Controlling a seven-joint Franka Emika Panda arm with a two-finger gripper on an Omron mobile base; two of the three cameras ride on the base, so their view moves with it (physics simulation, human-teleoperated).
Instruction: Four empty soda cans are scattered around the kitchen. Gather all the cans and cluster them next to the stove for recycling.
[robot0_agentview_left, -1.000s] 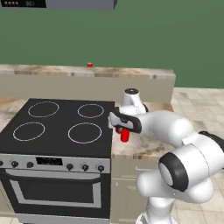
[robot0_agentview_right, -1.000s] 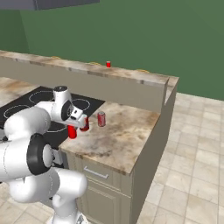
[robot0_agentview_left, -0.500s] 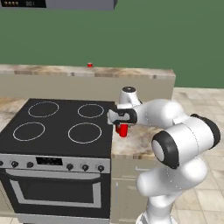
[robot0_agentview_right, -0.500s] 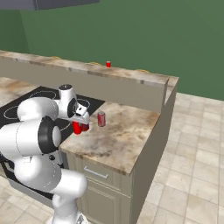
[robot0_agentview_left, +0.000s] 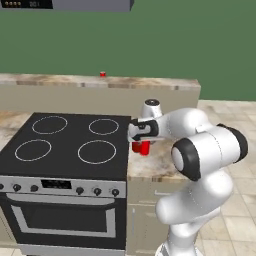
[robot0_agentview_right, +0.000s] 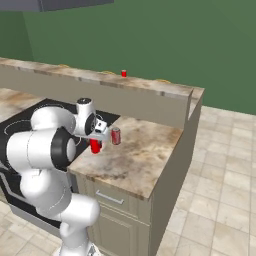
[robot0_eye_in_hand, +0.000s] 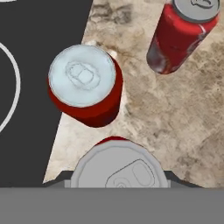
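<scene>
My gripper (robot0_eye_in_hand: 118, 177) is shut on a red soda can (robot0_eye_in_hand: 117, 162), whose silver top sits between the fingers at the bottom of the hand view. It hangs over the tan counter (robot0_eye_in_hand: 175, 122) right beside the black stove (robot0_agentview_left: 70, 142). Below it a second can (robot0_eye_in_hand: 85, 83) stands upright at the stove's edge. A third can (robot0_eye_in_hand: 181, 35) (robot0_agentview_right: 116, 135) stands a little farther along the counter. From the base views the gripper (robot0_agentview_left: 141, 142) (robot0_agentview_right: 96, 140) points down with the held can (robot0_agentview_left: 144, 148) (robot0_agentview_right: 95, 146) under it. A fourth can (robot0_agentview_left: 102, 74) (robot0_agentview_right: 124, 73) stands on the raised back ledge.
The counter ends at a raised ledge (robot0_agentview_right: 150, 87) behind and drops to beige tiled floor (robot0_agentview_right: 220, 165) on the right. The stove's four white rings (robot0_agentview_left: 97, 151) lie left of the gripper. A hood (robot0_agentview_left: 65, 5) hangs above.
The gripper has carried its can a little farther back along the counter beside the stove, and the arm's elbow has swung up and over.
</scene>
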